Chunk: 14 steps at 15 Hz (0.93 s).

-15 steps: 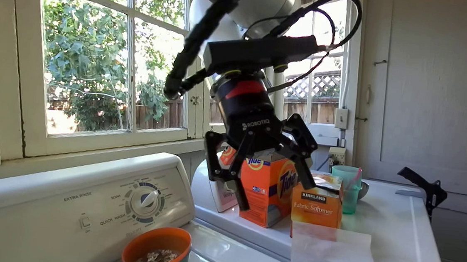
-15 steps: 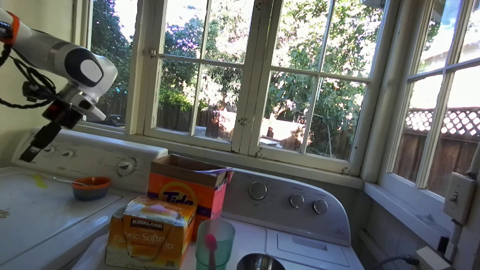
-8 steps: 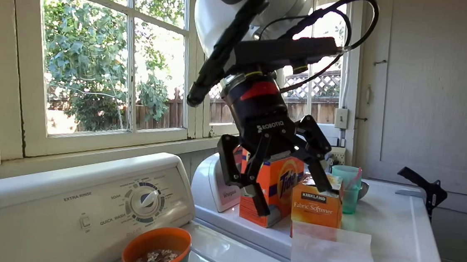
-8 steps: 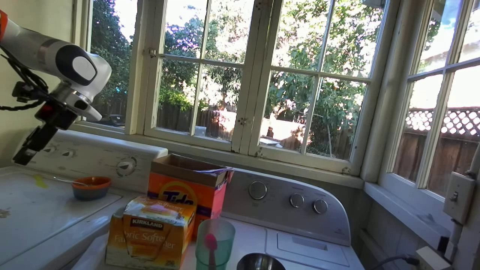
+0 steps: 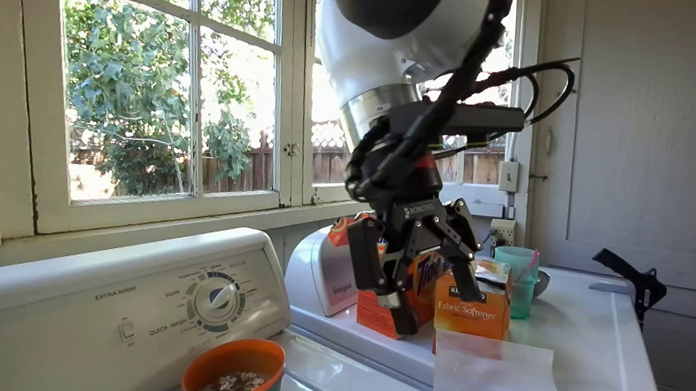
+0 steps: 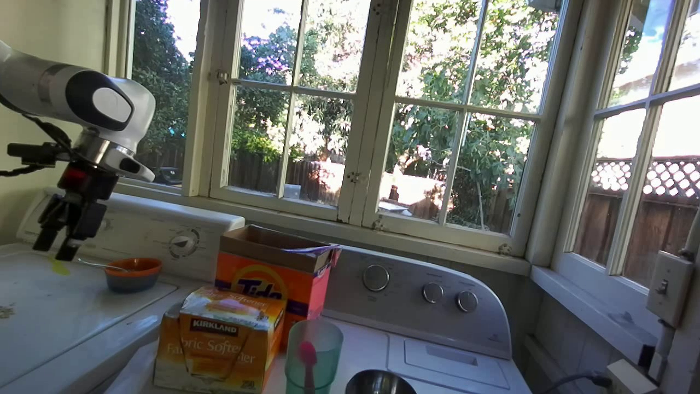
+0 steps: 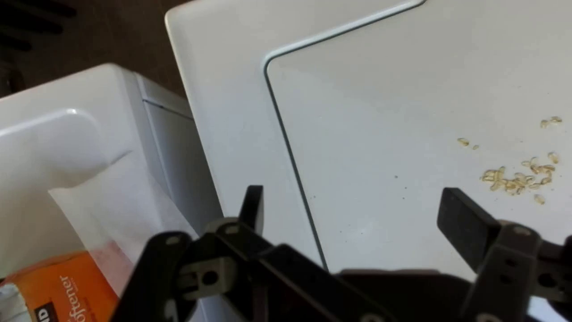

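White and rounded along the top, a washer control panel [image 5: 128,302] fills the left of an exterior view. Just in front of it, to the right, an orange-rimmed bowl [image 5: 242,355] of pale flakes [image 5: 243,383] stands upright, a spoon [image 6: 98,265] leaning on its rim. Next is the gripper [image 5: 437,306], hanging over the washer lid [image 7: 357,112], fingers spread wide with nothing between them. In the wrist view a loose scatter of grains [image 7: 509,180] lies on that lid, off to the right, outside the fingers. Beyond the gripper, on a neighbouring appliance [image 5: 591,345], stand an orange Tide box [image 5: 375,319] and, right of it, a Kirkland Fabric Softener box [image 5: 472,320] with a thin white sheet [image 5: 498,381] across its lower front. The two boxes come between the gripper and a green cup [image 5: 521,299] with a pink utensil [image 6: 307,353] in it; a metal bowl [image 5: 542,284] sits just beside the cup, and a black-handled tool [image 5: 645,287] is at the appliance's right edge.

At the left border of an exterior view, brownish specks [image 6: 6,311] are too small to identify. In an exterior view the bottom edge crops the orange-rimmed bowl, and the gripper masks much of the Tide box and part of the word Kirkland. Farther right, the cup hides some of the metal bowl.
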Motion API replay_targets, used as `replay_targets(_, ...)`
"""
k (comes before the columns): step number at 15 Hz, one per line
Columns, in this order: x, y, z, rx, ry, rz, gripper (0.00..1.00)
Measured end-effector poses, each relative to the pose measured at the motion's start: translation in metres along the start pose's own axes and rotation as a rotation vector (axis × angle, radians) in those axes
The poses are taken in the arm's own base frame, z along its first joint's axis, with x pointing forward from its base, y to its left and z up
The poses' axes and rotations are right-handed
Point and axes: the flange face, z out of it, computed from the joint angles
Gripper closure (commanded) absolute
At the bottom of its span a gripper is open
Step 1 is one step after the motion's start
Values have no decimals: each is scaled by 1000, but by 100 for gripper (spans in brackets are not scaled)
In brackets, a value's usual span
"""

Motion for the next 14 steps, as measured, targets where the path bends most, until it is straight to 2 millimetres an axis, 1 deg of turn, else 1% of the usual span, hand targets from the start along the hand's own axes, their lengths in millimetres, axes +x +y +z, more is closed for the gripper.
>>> replay_targets(4, -8, 38, 18, -38, 134, -162, 0)
replay_targets(6, -13, 56, 34, -56, 193, -247, 0)
replay_targets(7, -14, 61, 40, -55, 194, -252, 0)
replay_targets(12, -12, 57, 32, -57, 218, -264, 0)
replay_targets(14, -8, 61, 34, -118, 262, -323, 0)
